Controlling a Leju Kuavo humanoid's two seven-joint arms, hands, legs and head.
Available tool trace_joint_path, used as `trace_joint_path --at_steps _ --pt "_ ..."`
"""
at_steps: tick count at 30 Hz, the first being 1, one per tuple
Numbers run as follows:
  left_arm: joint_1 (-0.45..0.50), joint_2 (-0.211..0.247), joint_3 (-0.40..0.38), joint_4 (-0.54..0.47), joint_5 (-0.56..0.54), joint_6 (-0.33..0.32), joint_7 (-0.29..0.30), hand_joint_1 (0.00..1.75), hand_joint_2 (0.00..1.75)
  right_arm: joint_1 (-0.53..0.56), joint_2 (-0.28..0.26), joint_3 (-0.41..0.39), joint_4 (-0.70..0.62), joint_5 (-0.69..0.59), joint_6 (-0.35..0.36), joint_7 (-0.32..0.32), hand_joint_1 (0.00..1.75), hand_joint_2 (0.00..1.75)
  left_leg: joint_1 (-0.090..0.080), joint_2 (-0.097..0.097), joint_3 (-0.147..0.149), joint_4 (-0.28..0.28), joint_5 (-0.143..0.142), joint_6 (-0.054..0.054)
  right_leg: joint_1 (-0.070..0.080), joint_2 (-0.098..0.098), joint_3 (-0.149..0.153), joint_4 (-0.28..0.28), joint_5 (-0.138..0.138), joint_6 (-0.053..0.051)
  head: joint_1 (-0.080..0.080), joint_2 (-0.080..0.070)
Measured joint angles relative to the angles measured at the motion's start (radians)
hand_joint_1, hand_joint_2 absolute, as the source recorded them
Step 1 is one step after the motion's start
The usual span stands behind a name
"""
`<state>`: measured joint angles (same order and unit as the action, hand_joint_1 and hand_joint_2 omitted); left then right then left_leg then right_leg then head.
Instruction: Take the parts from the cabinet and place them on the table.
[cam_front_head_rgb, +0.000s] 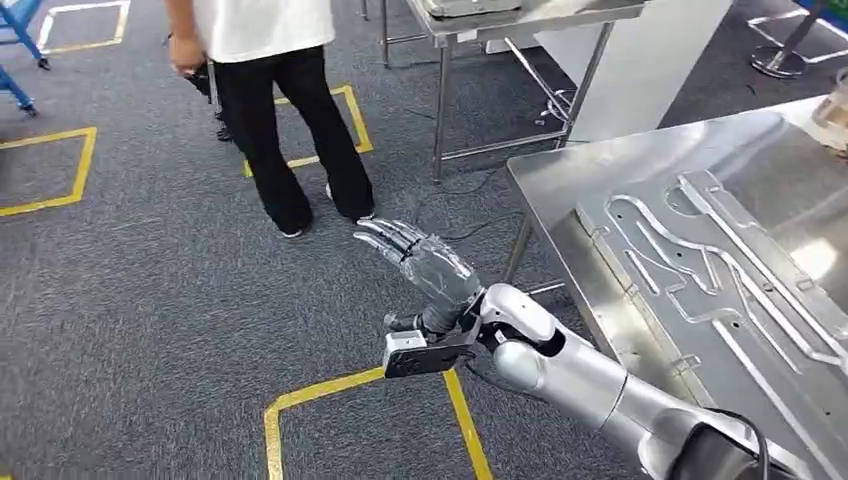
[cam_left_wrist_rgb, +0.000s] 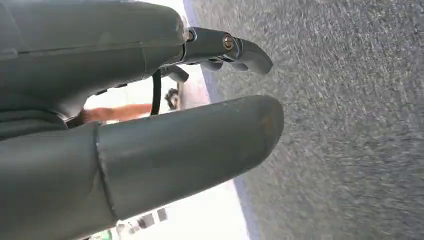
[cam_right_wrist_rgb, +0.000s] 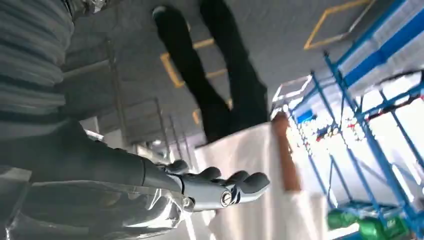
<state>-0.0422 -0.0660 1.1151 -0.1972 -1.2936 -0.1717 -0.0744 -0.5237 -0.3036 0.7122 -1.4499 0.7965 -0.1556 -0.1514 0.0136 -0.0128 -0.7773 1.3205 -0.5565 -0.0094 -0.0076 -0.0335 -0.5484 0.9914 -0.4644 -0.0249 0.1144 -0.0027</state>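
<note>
Above the grey carpet (cam_front_head_rgb: 150, 300), beside the near corner of the steel tabletop (cam_front_head_rgb: 560, 185): right hand (cam_front_head_rgb: 425, 262) stretched forward on its silver arm (cam_front_head_rgb: 580, 375), fingers (cam_front_head_rgb: 385, 238) apart and nearly straight, holding nothing. Same hand in the right wrist view (cam_right_wrist_rgb: 150, 185), dark fingertips (cam_right_wrist_rgb: 250, 182) loosely extended, empty, plastic film wrapped over the palm. In the left wrist view, left hand (cam_left_wrist_rgb: 125, 100) close to the lens, thick thumb (cam_left_wrist_rgb: 200, 145) straight and apart from the darker fingers (cam_left_wrist_rgb: 240, 50), nothing between them, carpet behind. On the tabletop, to the right of the arm: flat metal parts (cam_front_head_rgb: 700, 270), a large cut-out sheet with curved slots and a long narrow strip lying across its far end, well apart from either hand. Beyond the right hand, on the carpet between yellow floor markings (cam_front_head_rgb: 350, 130): a person (cam_front_head_rgb: 280, 110) in black trousers and a white top, standing. Further back, a second steel table (cam_front_head_rgb: 520, 20). Blue racking (cam_right_wrist_rgb: 370, 100) in the right wrist view.
</note>
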Motion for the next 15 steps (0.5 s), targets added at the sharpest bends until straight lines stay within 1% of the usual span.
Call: trace_joint_path --at_steps 1,2,3,4,5,6,7,8,9,10,11,12,13,14,15 --pt "0.002 0.000 0.000 0.000 -0.001 0.000 0.000 0.00 0.00 0.007 0.005 0.000 0.009 0.002 -0.002 0.000 0.00 1.75 0.003 0.004 0.002 -0.001 0.012 -0.003 -0.001 -0.014 0.000 0.001 -0.001 0.001 0.000 0.000" --pt "0.003 0.001 0.000 0.000 -0.001 0.000 0.000 0.00 0.00 0.011 0.011 0.000 0.017 0.003 -0.005 0.000 0.00 1.75 0.007 0.008 0.027 -0.043 0.040 -0.007 -0.002 -0.026 0.000 0.003 -0.004 0.003 0.000 0.000" --pt "0.004 0.001 0.000 0.000 0.000 0.000 0.000 0.00 0.00 0.013 0.014 0.000 0.021 0.005 -0.008 0.000 0.00 1.75 0.009 0.015 0.072 -0.122 0.078 -0.009 -0.004 -0.038 0.000 0.006 -0.007 0.007 0.000 0.000" --pt "0.004 0.002 0.000 0.000 -0.001 0.001 0.000 0.00 0.00 0.012 0.017 0.000 0.026 0.008 -0.011 0.000 0.00 1.75 0.010 0.035 0.128 -0.217 0.117 -0.011 -0.006 -0.049 0.002 0.012 -0.013 0.013 0.000 0.000" --pt "0.003 0.001 0.000 0.000 -0.001 0.002 0.000 0.00 0.00 0.012 0.019 0.000 0.029 0.009 -0.013 0.000 0.00 1.75 0.009 0.082 0.163 -0.275 0.123 -0.011 -0.002 -0.057 0.001 0.017 -0.018 0.020 0.000 0.000" --pt "0.000 0.002 0.000 0.000 -0.001 0.002 0.000 0.00 0.00 0.013 0.019 0.000 0.033 0.010 -0.016 0.000 0.00 1.75 -0.001 0.076 0.169 -0.295 0.117 0.001 0.006 -0.068 -0.004 0.031 -0.027 0.029 0.001 0.000" --pt "0.000 0.002 0.000 0.000 -0.001 0.002 0.000 0.00 0.00 0.014 0.019 0.000 0.039 0.012 -0.017 0.000 0.00 1.75 0.000 0.067 0.164 -0.290 0.118 0.010 0.005 -0.076 -0.002 0.029 -0.027 0.033 0.004 0.000" --pt "0.001 0.002 0.000 0.000 0.000 0.002 0.000 0.00 0.00 0.015 0.022 0.000 0.042 0.013 -0.017 0.000 0.00 1.75 -0.001 0.057 0.162 -0.288 0.117 0.015 0.007 -0.086 0.001 0.027 -0.029 0.037 0.004 0.000" --pt "0.003 0.002 0.000 0.000 0.000 0.002 0.000 0.00 0.00 0.016 0.026 0.000 0.044 0.013 -0.017 0.000 0.00 1.75 -0.005 0.045 0.160 -0.289 0.117 0.022 0.003 -0.097 0.004 0.027 -0.030 0.041 0.003 0.000" --pt "0.004 0.002 0.000 0.000 0.000 0.002 0.000 0.00 0.00 0.016 0.030 0.000 0.044 0.013 -0.017 0.000 0.00 1.75 -0.002 0.037 0.166 -0.295 0.122 0.031 0.001 -0.100 0.003 0.030 -0.036 0.047 0.004 0.000" --pt "0.005 0.002 0.000 0.000 0.000 0.002 0.000 0.00 0.00 0.016 0.030 0.000 0.046 0.013 -0.017 0.000 0.00 1.75 0.000 0.027 0.166 -0.298 0.124 0.036 -0.007 -0.044 -0.001 0.052 -0.056 0.052 0.004 0.000" --pt "0.004 0.002 0.000 0.000 0.000 0.002 0.000 0.00 0.00 0.016 0.032 0.000 0.047 0.012 -0.018 0.000 0.00 1.75 0.000 0.020 0.165 -0.298 0.124 0.043 -0.008 -0.003 -0.028 0.111 -0.095 0.051 0.004 0.000" --pt "0.001 0.002 0.000 0.000 0.000 0.002 0.000 0.00 0.00 0.018 0.031 0.000 0.050 0.012 -0.018 0.000 0.00 1.75 -0.001 0.011 0.164 -0.298 0.125 0.046 -0.008 0.015 -0.065 0.187 -0.134 0.051 0.004 0.000" --pt "0.001 0.003 0.000 0.000 0.000 0.002 0.000 0.00 0.00 0.023 0.031 0.000 0.053 0.011 -0.018 0.000 0.00 1.75 -0.003 -0.002 0.163 -0.298 0.125 0.048 -0.006 0.025 -0.105 0.267 -0.167 0.051 0.004 0.000" --pt "0.002 0.003 0.000 0.000 0.000 0.002 0.000 0.00 0.00 0.028 0.031 0.000 0.056 0.011 -0.018 0.000 0.00 1.75 -0.005 -0.015 0.163 -0.298 0.125 0.048 -0.006 0.030 -0.139 0.328 -0.182 0.050 0.004 0.000"
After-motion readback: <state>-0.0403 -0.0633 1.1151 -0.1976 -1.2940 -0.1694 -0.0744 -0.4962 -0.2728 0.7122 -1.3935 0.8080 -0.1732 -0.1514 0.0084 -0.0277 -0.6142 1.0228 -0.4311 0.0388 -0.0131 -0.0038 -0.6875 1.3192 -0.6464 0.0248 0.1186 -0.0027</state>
